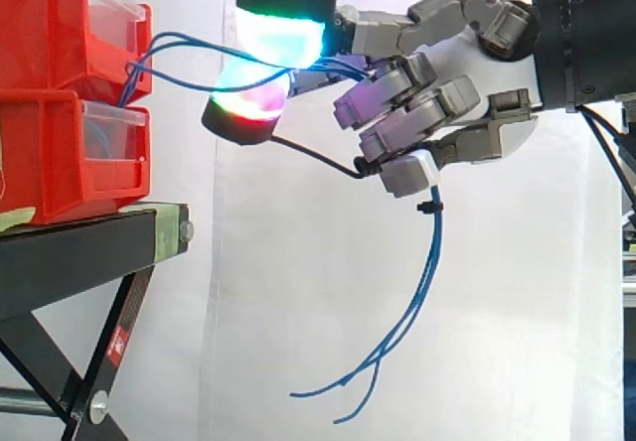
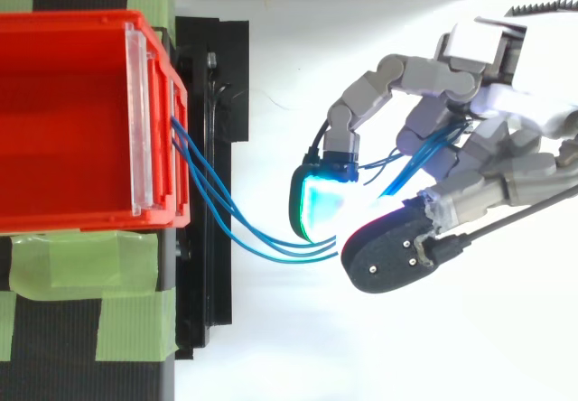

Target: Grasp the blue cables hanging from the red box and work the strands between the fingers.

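Thin blue cables [image 1: 179,59] run out of the front of the stacked red bins [image 1: 50,93] and cross the gap to my hand [image 1: 452,73]. The hand reaches in from the right with its fingers curled round the strands. Two glowing fingertips [image 1: 283,34] pinch the cables between them, one cyan-green above and one red-green below. Behind the palm the cables' loose ends [image 1: 397,332] hang down and curl left. From above, the strands [image 2: 244,229] leave the red bin [image 2: 63,121] and pass under the cyan pad [image 2: 321,204] into the hand [image 2: 470,148].
The bins sit on a black stand [image 1: 79,252] with green tape [image 2: 63,265] on its top. A white curtain hangs behind. Open space lies below the hand and right of the stand.
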Action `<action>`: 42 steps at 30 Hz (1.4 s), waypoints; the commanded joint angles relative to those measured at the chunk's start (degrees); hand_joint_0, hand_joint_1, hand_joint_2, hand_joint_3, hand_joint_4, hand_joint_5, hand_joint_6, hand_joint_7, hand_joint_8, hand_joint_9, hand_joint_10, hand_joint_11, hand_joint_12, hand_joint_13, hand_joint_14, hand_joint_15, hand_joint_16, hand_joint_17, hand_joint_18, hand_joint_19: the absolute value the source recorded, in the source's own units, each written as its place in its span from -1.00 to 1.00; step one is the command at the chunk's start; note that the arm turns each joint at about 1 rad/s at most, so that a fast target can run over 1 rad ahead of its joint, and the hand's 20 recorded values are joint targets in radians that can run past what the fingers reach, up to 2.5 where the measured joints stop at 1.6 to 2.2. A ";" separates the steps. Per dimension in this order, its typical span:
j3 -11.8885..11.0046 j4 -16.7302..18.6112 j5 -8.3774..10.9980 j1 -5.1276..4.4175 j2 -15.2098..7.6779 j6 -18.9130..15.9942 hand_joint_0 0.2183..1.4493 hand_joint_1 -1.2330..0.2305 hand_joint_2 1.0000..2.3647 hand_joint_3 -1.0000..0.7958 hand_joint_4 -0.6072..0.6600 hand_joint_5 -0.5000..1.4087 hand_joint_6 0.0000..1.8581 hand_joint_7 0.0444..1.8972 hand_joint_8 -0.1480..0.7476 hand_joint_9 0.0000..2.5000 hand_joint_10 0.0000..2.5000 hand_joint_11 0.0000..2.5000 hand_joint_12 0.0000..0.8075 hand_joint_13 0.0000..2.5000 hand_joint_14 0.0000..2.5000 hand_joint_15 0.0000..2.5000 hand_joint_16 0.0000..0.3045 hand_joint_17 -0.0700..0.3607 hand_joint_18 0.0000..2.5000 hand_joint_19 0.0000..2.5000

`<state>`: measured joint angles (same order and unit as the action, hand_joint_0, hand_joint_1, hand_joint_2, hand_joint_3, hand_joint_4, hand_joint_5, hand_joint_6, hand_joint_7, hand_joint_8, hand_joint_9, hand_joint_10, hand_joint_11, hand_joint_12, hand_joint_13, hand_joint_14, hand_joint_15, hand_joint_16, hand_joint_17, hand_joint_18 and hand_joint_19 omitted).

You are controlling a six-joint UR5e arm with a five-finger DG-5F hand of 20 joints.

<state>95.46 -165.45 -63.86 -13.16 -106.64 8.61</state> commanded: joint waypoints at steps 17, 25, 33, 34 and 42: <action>-0.01 0.57 -0.12 0.33 0.03 0.00 0.31 -0.15 -0.78 0.04 0.06 -0.18 -0.39 -0.01 0.11 -0.06 1.00 0.68 0.26 0.24 1.00 0.00 -0.52 0.08 0.43 -0.45; -0.01 0.66 -0.12 0.50 0.03 0.18 0.35 -0.29 -0.99 -0.09 -0.01 -0.17 -0.59 0.12 0.11 -0.06 1.00 0.68 0.26 0.24 1.00 0.00 -0.52 0.08 0.43 -0.45; -0.01 0.66 -0.12 0.50 0.03 0.18 0.37 -0.38 -0.98 -0.28 -0.03 -0.31 -0.20 -0.05 0.11 -0.06 1.00 0.68 0.26 0.24 1.00 0.00 -0.52 0.08 0.43 -0.45; -0.01 0.66 -0.12 0.50 0.03 0.18 0.35 -0.38 -0.98 -0.28 -0.03 -0.31 -0.19 -0.06 0.11 -0.06 1.00 0.68 0.26 0.24 1.00 0.00 -0.52 0.08 0.43 -0.45; -0.01 0.66 -0.12 0.50 0.03 0.18 0.61 -0.25 -0.99 -0.06 -0.03 -0.21 -0.19 -0.04 0.11 -0.06 1.00 0.68 0.26 0.24 1.00 0.00 -0.52 0.08 0.43 -0.45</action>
<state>95.45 -164.80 -63.98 -12.66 -106.61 8.79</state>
